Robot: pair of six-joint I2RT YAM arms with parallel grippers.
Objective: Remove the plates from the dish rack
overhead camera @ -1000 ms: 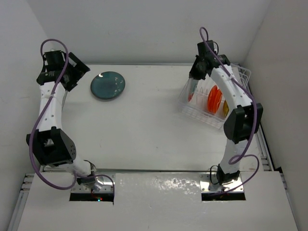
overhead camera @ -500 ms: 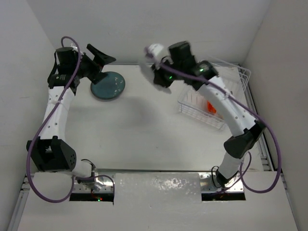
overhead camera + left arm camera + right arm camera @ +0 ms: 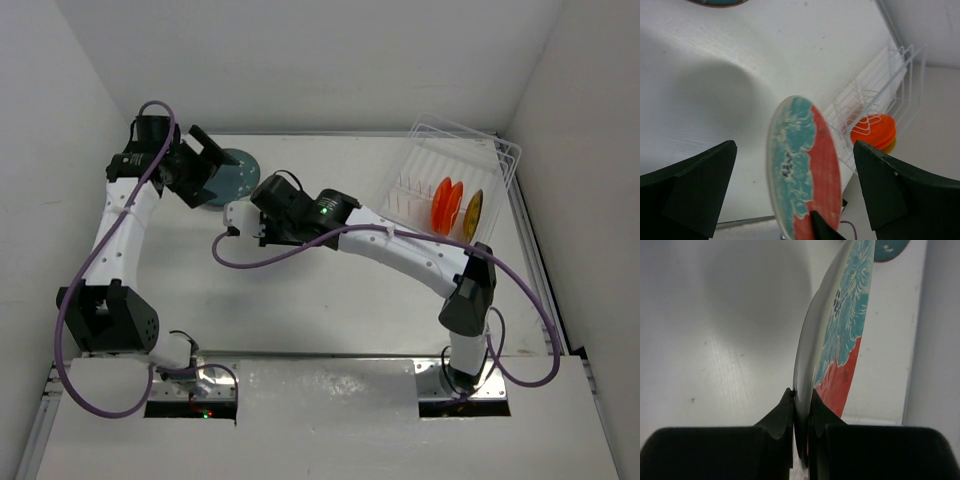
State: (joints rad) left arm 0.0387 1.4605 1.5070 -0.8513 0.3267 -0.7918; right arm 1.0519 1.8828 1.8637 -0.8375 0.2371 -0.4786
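Right jaws pressed together on rim of red plate with teal flowers [image 3: 842, 335], pinching it; plate held on edge, near upright, over counter [image 3: 330, 290] at 9 o'clock side. Left jaws spread wide, fingers [image 3: 695, 185] well apart, empty, flanking held plate in wrist view without touching it. Dark teal plate [image 3: 236, 172] flat on counter at 10 o'clock, partly hidden behind left jaws. Dish rack [image 3: 430, 160] at 2 o'clock; two orange plates [image 3: 447, 203] and yellow-amber plate [image 3: 473, 212] standing upright inside, side by side.
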